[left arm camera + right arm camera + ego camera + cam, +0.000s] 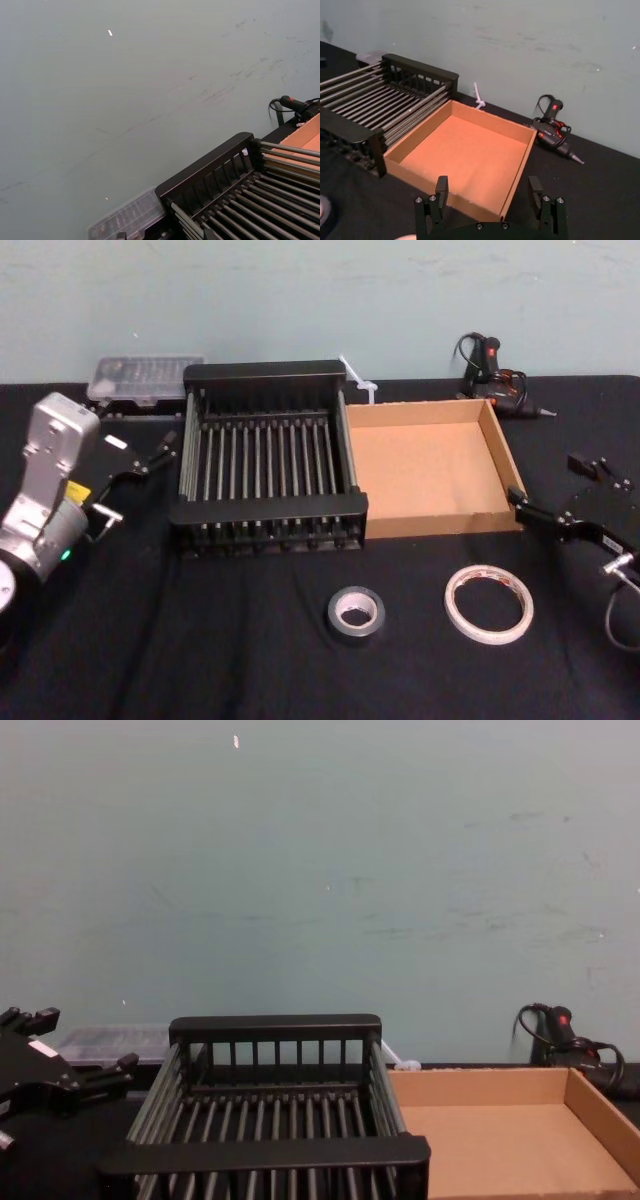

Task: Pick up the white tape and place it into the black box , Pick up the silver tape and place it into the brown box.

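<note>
- the slatted black box point(268, 455) of hard plastic touches the shallow cardboard brown box point(430, 468) on black cloth point(200, 640), before a pale green wall point(320, 300).
- the flat white tape point(489, 604) and dull silver tape point(356, 614) lie nearer me.
- my right gripper point(490, 197) gapes wide; my left gripper point(140, 485), can't tell.

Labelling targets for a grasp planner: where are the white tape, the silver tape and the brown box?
white tape point(489, 604), head view, on its flat ring face.
silver tape point(356, 615), head view, on its grey ring.
brown box point(424, 470), head view, on its bare floor.

white tape point(489, 605) – red print, grey silver tape point(356, 614)
</note>
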Controlling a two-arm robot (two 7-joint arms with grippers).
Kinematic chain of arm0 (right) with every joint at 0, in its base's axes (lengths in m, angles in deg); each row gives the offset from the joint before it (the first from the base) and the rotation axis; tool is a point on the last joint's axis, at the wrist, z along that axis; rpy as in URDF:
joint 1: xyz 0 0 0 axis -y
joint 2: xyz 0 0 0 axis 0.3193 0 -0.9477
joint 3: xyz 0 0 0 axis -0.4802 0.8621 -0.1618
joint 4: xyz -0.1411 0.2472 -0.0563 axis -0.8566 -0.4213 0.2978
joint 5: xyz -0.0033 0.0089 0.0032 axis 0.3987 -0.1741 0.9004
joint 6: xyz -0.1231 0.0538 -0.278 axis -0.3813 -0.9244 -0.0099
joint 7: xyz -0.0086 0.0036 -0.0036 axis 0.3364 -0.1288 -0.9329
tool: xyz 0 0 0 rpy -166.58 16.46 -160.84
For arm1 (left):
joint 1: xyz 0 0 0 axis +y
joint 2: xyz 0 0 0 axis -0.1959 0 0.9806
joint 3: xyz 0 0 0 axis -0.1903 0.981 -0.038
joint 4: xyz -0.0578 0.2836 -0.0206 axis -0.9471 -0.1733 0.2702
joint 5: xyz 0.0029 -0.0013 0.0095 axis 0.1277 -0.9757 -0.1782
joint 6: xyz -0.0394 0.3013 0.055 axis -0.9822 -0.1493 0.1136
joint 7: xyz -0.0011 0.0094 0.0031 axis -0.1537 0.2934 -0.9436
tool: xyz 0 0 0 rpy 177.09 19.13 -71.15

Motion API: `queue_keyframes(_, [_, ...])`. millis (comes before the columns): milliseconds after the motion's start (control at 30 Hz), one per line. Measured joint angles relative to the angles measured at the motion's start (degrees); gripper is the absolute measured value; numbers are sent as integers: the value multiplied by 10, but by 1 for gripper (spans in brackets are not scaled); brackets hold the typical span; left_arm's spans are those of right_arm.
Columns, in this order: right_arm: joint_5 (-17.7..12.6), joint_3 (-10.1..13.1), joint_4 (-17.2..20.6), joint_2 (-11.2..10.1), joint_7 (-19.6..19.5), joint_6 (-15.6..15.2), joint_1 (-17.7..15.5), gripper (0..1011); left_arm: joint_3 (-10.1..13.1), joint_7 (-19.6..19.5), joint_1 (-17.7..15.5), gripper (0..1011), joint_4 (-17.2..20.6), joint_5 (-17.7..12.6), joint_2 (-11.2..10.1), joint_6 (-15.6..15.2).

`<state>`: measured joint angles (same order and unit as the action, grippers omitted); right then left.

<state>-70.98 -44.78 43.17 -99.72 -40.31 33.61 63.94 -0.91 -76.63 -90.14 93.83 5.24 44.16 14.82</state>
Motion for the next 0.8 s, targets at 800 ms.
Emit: queue_keyframes(800, [-9,31,18,1,61,-46,-47,1002,0,0,0,1001,0,0,0,0])
